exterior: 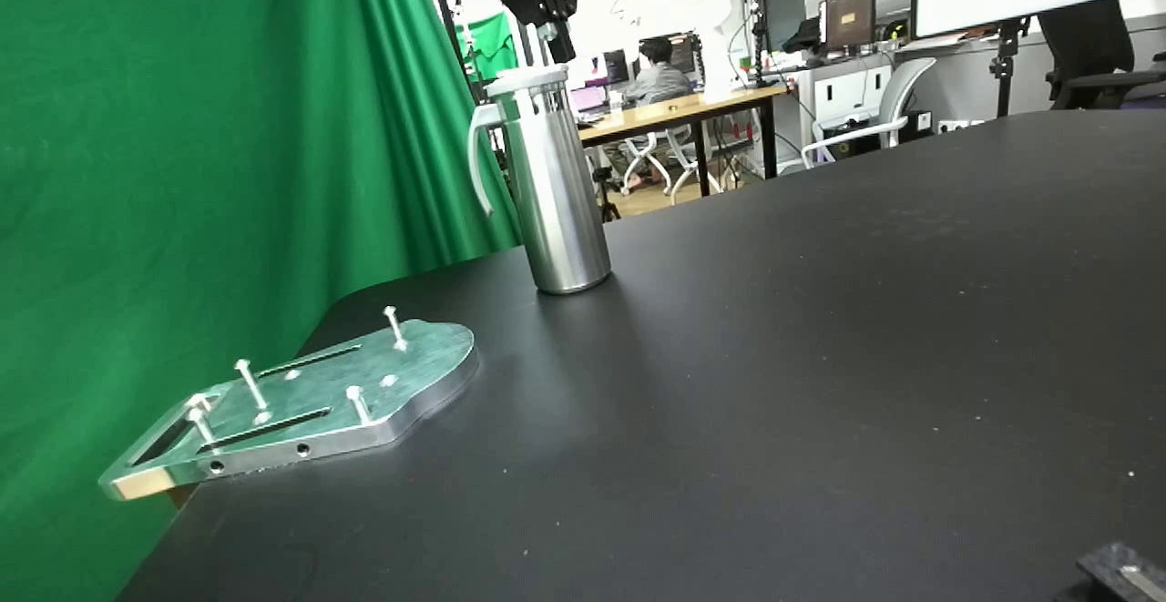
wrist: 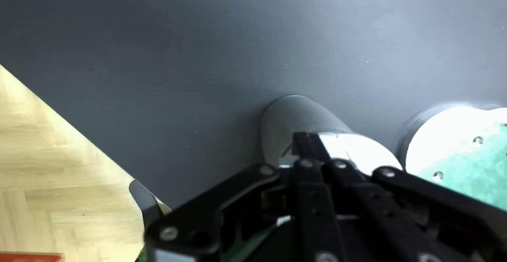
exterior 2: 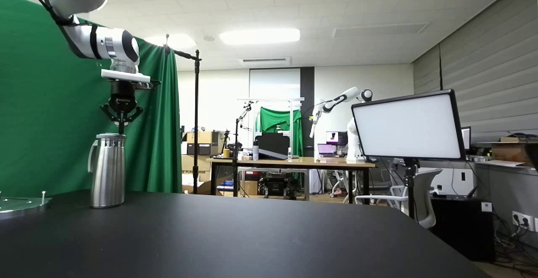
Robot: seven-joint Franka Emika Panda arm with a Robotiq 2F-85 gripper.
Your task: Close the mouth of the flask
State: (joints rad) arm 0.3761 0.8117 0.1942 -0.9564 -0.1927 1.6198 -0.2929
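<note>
Wrist view puts my closed claw (wrist: 308,139), both fingers (wrist: 301,147) side by side, above the flask (wrist: 291,115), which slants away toward ten o'clock; both exterior views show the flask upright on the black tabletop (exterior: 802,383), its handle (exterior: 487,116) at nine o'clock and the pegged plate (exterior: 424,365) toward eight; in an exterior view my fingertips (exterior 2: 121,128) sit at the two o'clock edge of its mouth (exterior 2: 110,135); whether they touch it I cannot tell; a green curtain (exterior 2: 153,160) hangs behind us there; a white-faced panel (exterior 2: 407,126) stands well apart, toward three.
</note>
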